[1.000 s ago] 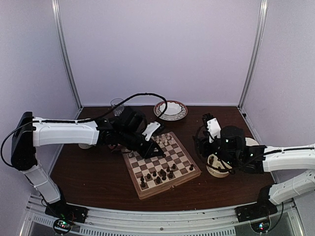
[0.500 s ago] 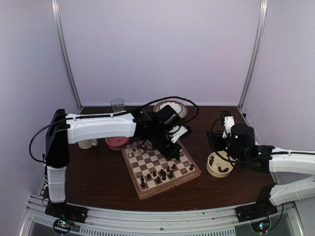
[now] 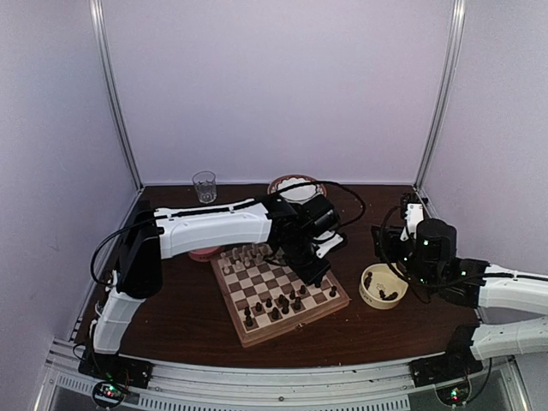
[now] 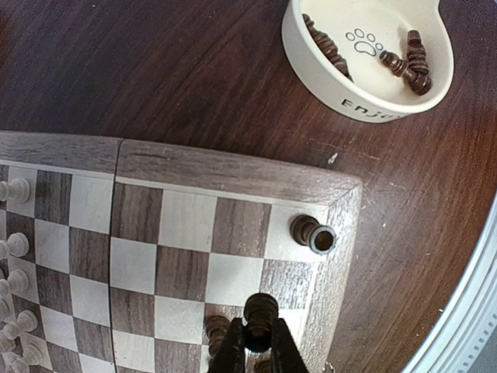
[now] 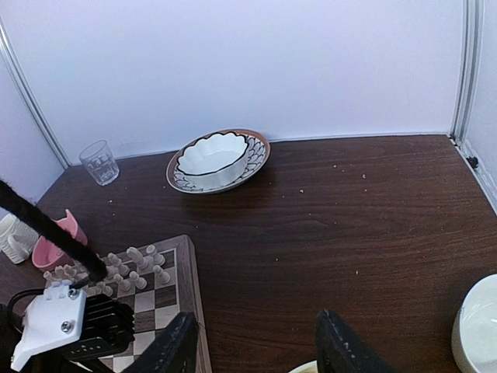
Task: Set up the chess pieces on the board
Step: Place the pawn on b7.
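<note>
The board (image 3: 257,332) lies mid-table, with several dark chess pieces (image 3: 282,301) on its near rows and cream ones (image 3: 244,255) on its far rows. My left gripper (image 3: 315,272) hangs over the board's right side. In the left wrist view it (image 4: 257,351) is shut on a dark pawn (image 4: 261,309), held just above the squares near the board's edge (image 4: 233,167). A dark piece (image 4: 313,233) stands on the corner square. A cream bowl (image 3: 369,291) right of the board holds more dark pieces (image 4: 411,58). My right gripper (image 3: 392,244) is open and empty (image 5: 256,350), behind the bowl.
A patterned bowl (image 3: 295,190) and a glass (image 3: 204,185) stand at the back. A pink cup (image 3: 204,253) sits left of the board, with a white cup (image 5: 12,237) beside it. A white rounded object (image 5: 477,326) is at the right edge.
My left arm has moved from the board's middle to its right side. My right arm has drawn back to the right, off the cream bowl.
</note>
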